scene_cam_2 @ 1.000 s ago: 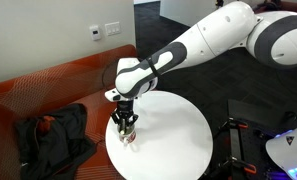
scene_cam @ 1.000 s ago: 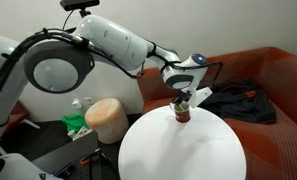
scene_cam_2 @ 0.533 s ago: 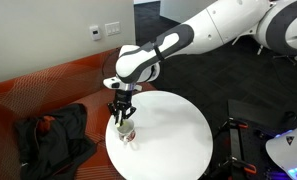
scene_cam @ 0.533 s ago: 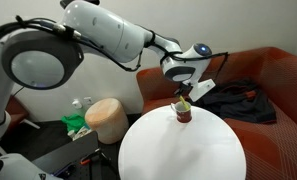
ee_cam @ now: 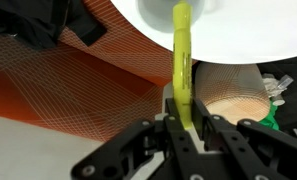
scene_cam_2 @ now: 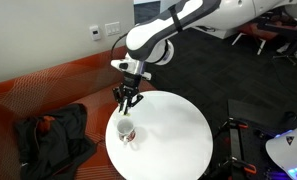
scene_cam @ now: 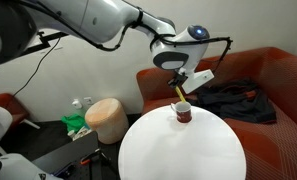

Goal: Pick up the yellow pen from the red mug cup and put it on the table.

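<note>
Pincer (ee_cam: 185,122) pinching yellow pen (ee_cam: 181,55), above red mug cup (scene_cam: 182,114) on table (scene_cam: 188,152).

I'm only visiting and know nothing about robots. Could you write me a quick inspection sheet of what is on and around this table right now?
Surface: round white table, carrying only the mug.
Job's things: red mug upright near the table's edge; yellow pen held in the air above it, not on the table.
Clutter: nothing seen on the table.
Grippers: gripper shut on the pen, raised over the mug.
Cables: black cable looping by the wrist.
Surroundings: red sofa with a dark bundle on it; beige stool beside the table; wall plates.
</note>
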Action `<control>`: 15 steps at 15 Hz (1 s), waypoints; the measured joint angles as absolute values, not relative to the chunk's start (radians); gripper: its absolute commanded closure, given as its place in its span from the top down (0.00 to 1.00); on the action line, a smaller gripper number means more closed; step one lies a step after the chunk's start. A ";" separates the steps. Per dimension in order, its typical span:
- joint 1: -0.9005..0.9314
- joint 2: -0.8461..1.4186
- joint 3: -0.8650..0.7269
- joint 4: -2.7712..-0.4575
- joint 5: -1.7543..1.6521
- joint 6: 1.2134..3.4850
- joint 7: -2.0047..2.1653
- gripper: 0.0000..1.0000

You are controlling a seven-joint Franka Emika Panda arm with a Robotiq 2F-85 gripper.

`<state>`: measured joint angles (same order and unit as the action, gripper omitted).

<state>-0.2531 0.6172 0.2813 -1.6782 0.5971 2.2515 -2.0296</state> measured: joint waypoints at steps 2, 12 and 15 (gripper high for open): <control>-0.264 0.542 0.269 -1.749 0.638 2.251 -2.030 0.05; -0.256 0.256 0.063 -2.031 0.746 2.259 -1.993 0.05; -0.246 0.254 0.008 -2.060 0.744 2.306 -1.928 0.05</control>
